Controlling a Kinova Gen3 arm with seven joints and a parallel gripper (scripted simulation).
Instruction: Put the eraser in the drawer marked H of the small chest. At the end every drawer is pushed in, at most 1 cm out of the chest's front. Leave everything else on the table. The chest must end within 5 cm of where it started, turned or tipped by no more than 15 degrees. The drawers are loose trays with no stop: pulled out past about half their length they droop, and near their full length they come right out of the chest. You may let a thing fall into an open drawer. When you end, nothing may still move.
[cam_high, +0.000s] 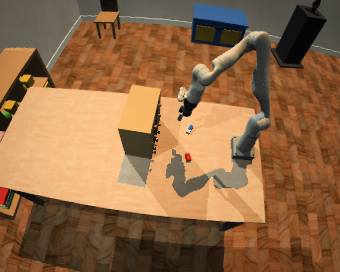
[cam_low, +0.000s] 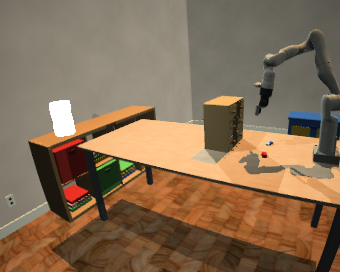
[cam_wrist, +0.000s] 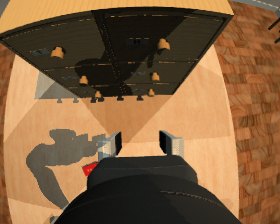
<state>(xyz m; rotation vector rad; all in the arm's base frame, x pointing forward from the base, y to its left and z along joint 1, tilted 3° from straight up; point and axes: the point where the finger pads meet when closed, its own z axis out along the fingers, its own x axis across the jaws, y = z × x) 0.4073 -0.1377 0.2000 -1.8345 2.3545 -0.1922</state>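
The wooden chest (cam_high: 139, 107) (cam_low: 216, 125) (cam_wrist: 204, 31) stands upright, its dark front towards the arm. Its drawers, in two columns with round knobs, look pushed in. The label on the upper right drawer (cam_wrist: 131, 52) in the wrist view may read H; the other labels are too blurred to read. A small blue and white block (cam_high: 190, 129) (cam_low: 269, 143), seemingly the eraser, lies on the table in front of the chest; I cannot make it out in the wrist view. My gripper (cam_high: 180, 118) (cam_low: 258, 111) (cam_wrist: 140, 139) is open and empty, high above the table in front of the chest.
A small red block (cam_high: 188, 157) (cam_low: 264, 154) (cam_wrist: 89, 169) lies on the table (cam_high: 75, 135) (cam_low: 150, 145), apart from the blue and white one. The arm's base stands at the table end. A shelf unit (cam_low: 107, 127) stands beyond the opposite end.
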